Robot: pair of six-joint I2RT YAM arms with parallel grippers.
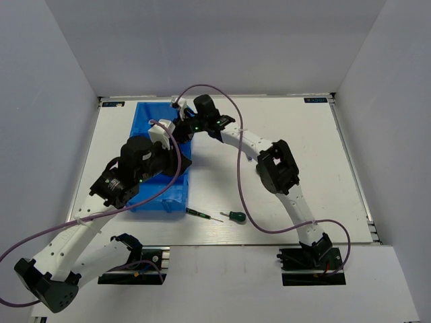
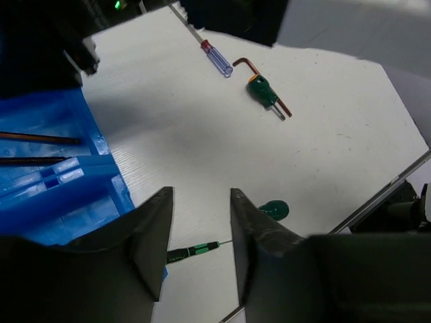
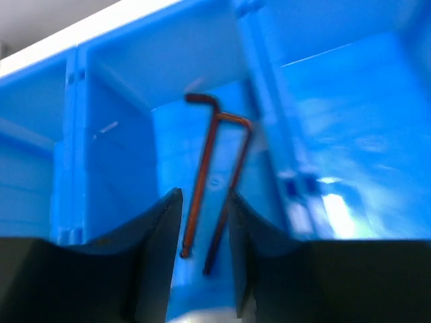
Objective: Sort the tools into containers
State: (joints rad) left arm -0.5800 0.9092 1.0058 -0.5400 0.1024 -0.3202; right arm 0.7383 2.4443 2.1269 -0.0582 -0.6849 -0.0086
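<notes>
Three joined blue bins (image 1: 145,114) stand at the left of the table. My right gripper (image 3: 202,202) is open and empty just above one compartment where two reddish-brown hex keys (image 3: 201,168) lie side by side; in the top view it (image 1: 180,128) is over the bins' right side. My left gripper (image 2: 201,229) is open and empty above the table beside the bins (image 2: 60,182). Below it lie the slim dark screwdriver (image 2: 195,252) and a green-handled screwdriver (image 2: 275,209). Farther off lie the blue-handled screwdriver (image 2: 217,57), a third hex key (image 2: 250,65) and a second green screwdriver (image 2: 262,89).
In the top view the slim screwdriver (image 1: 202,214) and the green one (image 1: 236,216) lie near the table's front edge. The two arms cross over the bins. Grey walls enclose the table on three sides. Purple cables loop over both arms.
</notes>
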